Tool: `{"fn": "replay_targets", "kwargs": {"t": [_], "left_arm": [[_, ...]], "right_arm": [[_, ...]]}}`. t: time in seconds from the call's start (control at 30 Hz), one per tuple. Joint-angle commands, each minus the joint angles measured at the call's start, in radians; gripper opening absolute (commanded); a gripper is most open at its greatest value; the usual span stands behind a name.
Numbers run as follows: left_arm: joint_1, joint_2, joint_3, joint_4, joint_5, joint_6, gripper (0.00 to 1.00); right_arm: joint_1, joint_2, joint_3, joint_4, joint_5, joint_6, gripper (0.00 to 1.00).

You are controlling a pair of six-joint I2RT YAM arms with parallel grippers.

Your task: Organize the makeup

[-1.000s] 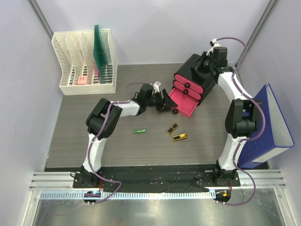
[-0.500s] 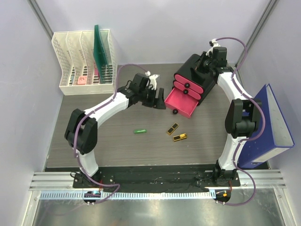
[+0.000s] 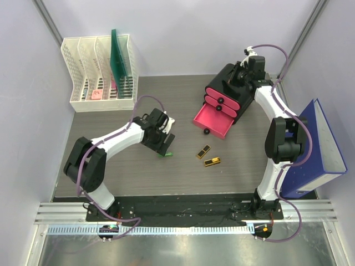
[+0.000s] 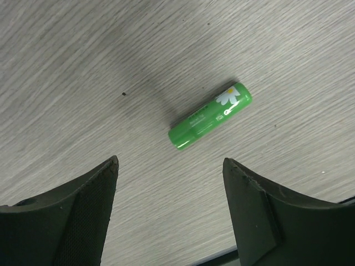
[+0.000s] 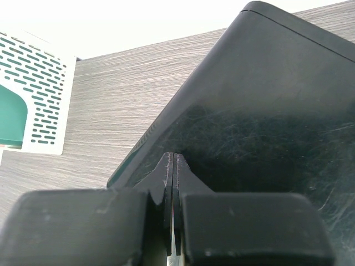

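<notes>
Left gripper (image 4: 169,166) swung over from the pink drawer (image 3: 213,121), fingers spread above the slim green plastic tube (image 4: 211,115); right gripper's (image 5: 173,166) fingers pressed together.

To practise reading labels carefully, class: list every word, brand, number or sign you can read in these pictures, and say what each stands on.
No words can be read.
On the slim green plastic tube: a white daisy sign near one end; the small dark print beside it is too blurred to read.
Nothing else shows lettering.
</notes>
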Motion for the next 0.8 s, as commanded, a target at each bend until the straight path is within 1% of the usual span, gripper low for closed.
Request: {"fn": "replay_targets", "kwargs": {"t": [0.0,0.17,0.27,0.33,0.37,0.4,0.47,0.5,0.53,0.63,0.73,0.77], "left_arm": [[-0.014,0.012,0.010,0.021,-0.036,0.069,0.75],[-0.040,0.098,0.039,0.044,-0.017,0.081,0.73],[-0.052,0.141,0.053,0.049,-0.004,0.086,0.71],[-0.060,0.158,0.057,0.061,0.000,0.084,0.65],[-0.063,0.174,0.062,0.063,0.011,0.084,0.60],[-0.064,0.182,0.063,0.070,0.019,0.083,0.43],[-0.066,0.196,0.082,0.070,0.025,0.072,0.26],[-0.066,0.207,0.088,0.070,0.034,0.069,0.07],[-0.069,0.210,0.105,0.070,0.034,0.063,0.00],[-0.072,0.211,0.143,0.069,0.048,0.034,0.00],[-0.074,0.217,0.230,0.073,0.083,-0.008,0.00],[-0.074,0.224,0.293,0.075,0.095,-0.017,0.00]], "right_arm": [[0.016,0.117,-0.115,-0.405,0.060,-0.052,0.01],[0.018,0.109,-0.119,-0.405,0.064,-0.058,0.01],[0.018,0.103,-0.122,-0.405,0.069,-0.058,0.01],[0.019,0.101,-0.122,-0.405,0.067,-0.060,0.01],[0.018,0.103,-0.121,-0.405,0.064,-0.058,0.01],[0.018,0.103,-0.121,-0.405,0.066,-0.058,0.01],[0.018,0.103,-0.121,-0.406,0.066,-0.060,0.01],[0.018,0.103,-0.121,-0.406,0.066,-0.058,0.01],[0.018,0.104,-0.121,-0.406,0.066,-0.060,0.01],[0.019,0.106,-0.122,-0.406,0.064,-0.060,0.01],[0.018,0.111,-0.121,-0.406,0.066,-0.058,0.01],[0.018,0.112,-0.119,-0.406,0.066,-0.060,0.01]]}}
